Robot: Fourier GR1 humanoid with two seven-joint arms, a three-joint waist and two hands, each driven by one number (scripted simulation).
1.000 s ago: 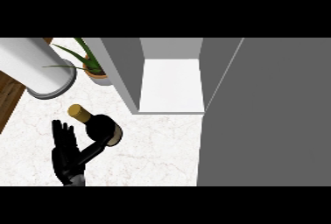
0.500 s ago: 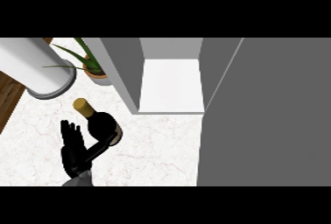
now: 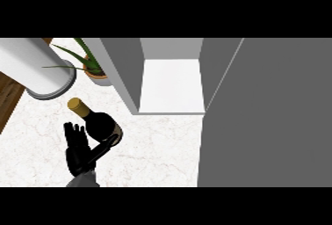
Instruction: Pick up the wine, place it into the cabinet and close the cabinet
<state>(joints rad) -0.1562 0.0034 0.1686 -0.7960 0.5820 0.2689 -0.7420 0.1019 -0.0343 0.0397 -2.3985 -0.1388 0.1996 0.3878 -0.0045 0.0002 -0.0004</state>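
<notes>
Head view. The cabinet (image 3: 172, 85) stands open at the worktop's far edge: a box with flat grey walls around a plain white floor panel. Its door (image 3: 272, 114), a broad smooth grey slab, is swung out and covers the whole right side of the worktop (image 3: 156, 154), which is white stone with faint veins.

The wine (image 3: 102, 126), a dark glossy bottle with a rounded body and a gold-capped neck (image 3: 77, 105), stands on the worktop near its left edge, just in front of the cabinet's left wall and outside the compartment.

The left hand (image 3: 79, 147), black, comes in from the near edge. Its fingers (image 3: 73, 134) are straight and apart, just left of the bottle, and the thumb (image 3: 107, 144) is spread out and lies against the bottle's near side.

At the far left corner are a small terracotta pot (image 3: 99, 78) holding a plant with narrow green leaves (image 3: 83, 55) and a large white cylinder (image 3: 32, 66). Brown wood (image 3: 9, 99) borders the left edge.

Bare stone lies between bottle, cabinet front and door
</notes>
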